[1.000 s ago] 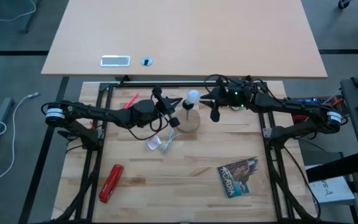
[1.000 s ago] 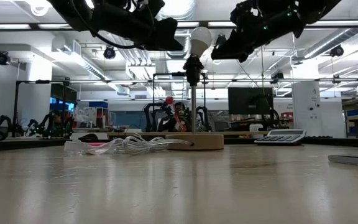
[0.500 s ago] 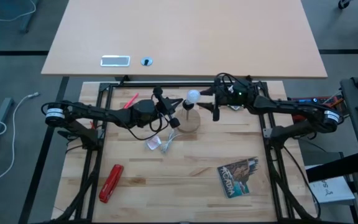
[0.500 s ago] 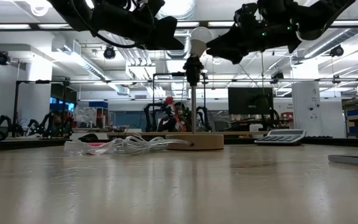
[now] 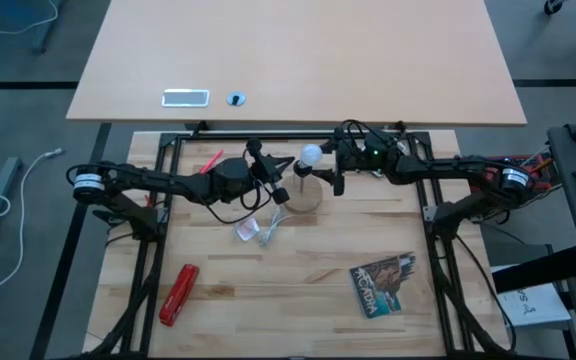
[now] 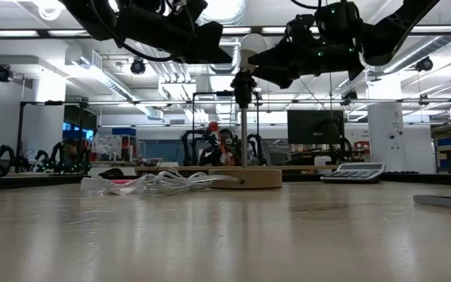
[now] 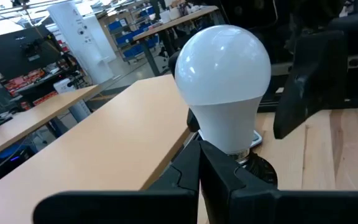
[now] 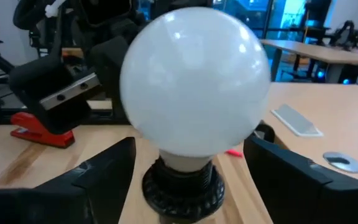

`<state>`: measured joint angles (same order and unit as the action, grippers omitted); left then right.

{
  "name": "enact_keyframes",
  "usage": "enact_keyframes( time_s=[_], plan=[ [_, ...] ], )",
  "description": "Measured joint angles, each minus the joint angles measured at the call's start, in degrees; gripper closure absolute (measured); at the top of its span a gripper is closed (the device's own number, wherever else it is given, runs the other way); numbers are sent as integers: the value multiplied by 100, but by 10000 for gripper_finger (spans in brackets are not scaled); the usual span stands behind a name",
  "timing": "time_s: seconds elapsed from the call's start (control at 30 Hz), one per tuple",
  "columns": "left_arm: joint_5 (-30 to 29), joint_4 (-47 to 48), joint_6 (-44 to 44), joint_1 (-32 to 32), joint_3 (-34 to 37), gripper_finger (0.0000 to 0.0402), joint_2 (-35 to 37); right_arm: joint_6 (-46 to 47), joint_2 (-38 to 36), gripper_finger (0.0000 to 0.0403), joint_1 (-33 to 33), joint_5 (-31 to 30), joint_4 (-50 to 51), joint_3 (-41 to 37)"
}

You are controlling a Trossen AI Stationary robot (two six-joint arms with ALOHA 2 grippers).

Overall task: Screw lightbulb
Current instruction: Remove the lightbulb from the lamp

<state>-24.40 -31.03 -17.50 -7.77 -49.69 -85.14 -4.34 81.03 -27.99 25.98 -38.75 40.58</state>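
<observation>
1. The lightbulb (image 5: 311, 155) sits upright in the black socket (image 8: 182, 185) atop the thin post of the round wooden base (image 5: 306, 193), so the job looks to be in its turning stage rather than the fetching one.
2. The right gripper (image 5: 330, 170) is at the bulb with its fingers (image 8: 104, 171) spread wide to either side of the white globe and clear of the glass; it has hold of nothing.
3. The left gripper (image 5: 271, 183) waits just beside the socket on the far side from the right one, its fingers (image 7: 199, 171) pressed together and empty, tips close under the bulb's neck.
4. My guess at the next move: the right fingers need to close gently and squarely on the globe, then twist it, without tipping the post.
5. Hard to tell: some of the silvery thread still shows above the socket, but how far the bulb is screwed home cannot be judged.
6. From table height both grippers are dark shapes against the ceiling lights, and the bulb's head is half lost between them.
</observation>
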Motion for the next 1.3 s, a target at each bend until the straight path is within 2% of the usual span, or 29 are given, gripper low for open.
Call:
enact_keyframes(
  time_s=[0.3, 0.5, 0.7, 0.87, 1.03, 1.3],
  plan=[
    [400, -91, 0, -33, 0, 402, 0, -13, 160, 110, 23, -2, -670, 0],
    [470, -150, -17, -89, 0, 402, 0, -20, 160, 128, 63, 0, -701, 2],
    [723, -153, -2, -178, 0, 402, 0, -26, 160, 163, 61, -5, -700, 2],
    [728, -155, -2, -184, 0, 402, 0, -35, 160, 184, 61, -50, -702, 2],
    [659, -119, 0, -178, 0, 402, 2, 52, 90, 186, 61, -55, -701, 2],
    [390, -95, -2, -111, 0, 402, 38, 136, -407, 193, 58, -51, -347, 2]
  ],
)
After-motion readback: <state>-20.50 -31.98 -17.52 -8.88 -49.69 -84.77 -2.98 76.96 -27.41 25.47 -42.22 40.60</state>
